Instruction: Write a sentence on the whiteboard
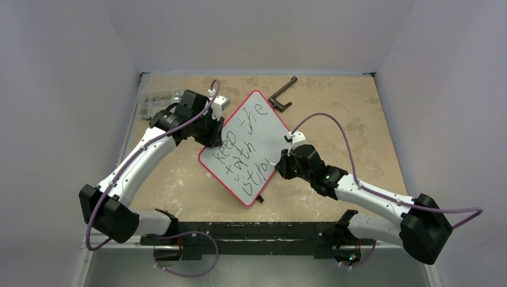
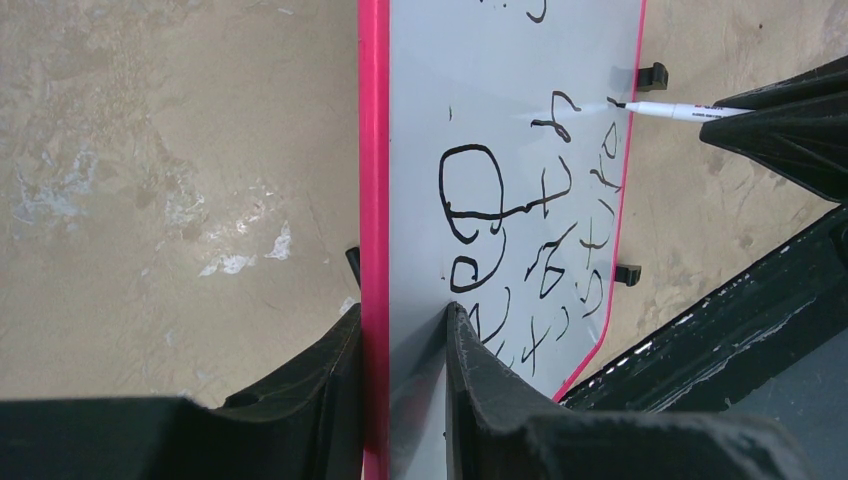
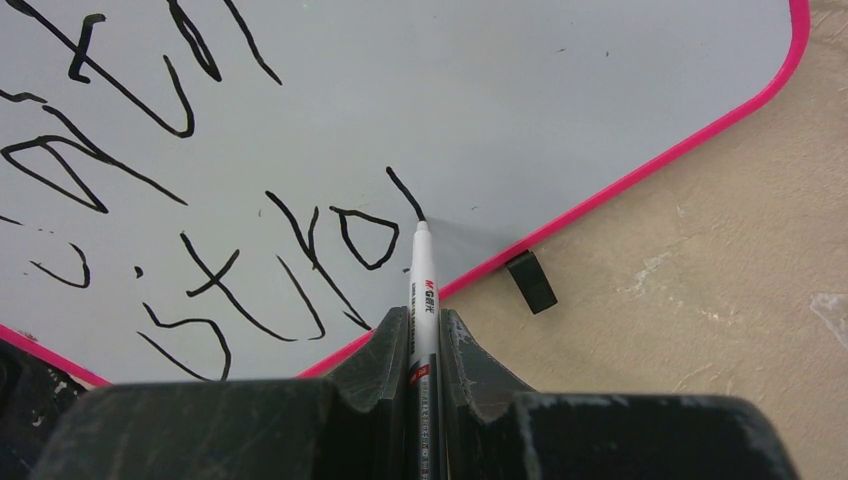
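The whiteboard (image 1: pixel 266 122) sits slantwise mid-table, its rim pinched by the left gripper (image 2: pixel 403 320). The right gripper (image 3: pixel 420 325), nearer the sentence (image 1: pixel 242 152), clamps a marker (image 3: pixel 420 275) whose tip touches just past "stro". Bare board lies beyond it, toward the table's far right corner.

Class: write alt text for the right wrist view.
The right gripper holds a marker, tip on the whiteboard at a stroke after "stro". Black handwriting covers the board's left; a black foot juts from its pink rim.
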### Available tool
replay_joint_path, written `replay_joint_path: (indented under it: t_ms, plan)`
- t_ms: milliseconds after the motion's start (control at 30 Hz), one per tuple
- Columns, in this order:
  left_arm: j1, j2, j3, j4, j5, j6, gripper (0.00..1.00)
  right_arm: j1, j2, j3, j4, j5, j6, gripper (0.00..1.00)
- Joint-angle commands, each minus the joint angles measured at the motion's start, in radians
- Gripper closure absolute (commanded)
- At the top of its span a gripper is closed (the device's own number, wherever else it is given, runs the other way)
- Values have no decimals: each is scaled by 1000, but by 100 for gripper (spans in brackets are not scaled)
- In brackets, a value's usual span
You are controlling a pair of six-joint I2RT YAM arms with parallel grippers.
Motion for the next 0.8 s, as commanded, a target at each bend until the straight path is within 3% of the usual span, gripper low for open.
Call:
replay_joint_path:
  t_ms: [0,767]
  plan:
    - [15,2,-4,-33,-195,83,100,-1,-7,-1,-13,-17,13,100]
    - [14,4,-6,-37,-200,85,100,-3,115,175,-22,26,-52,100]
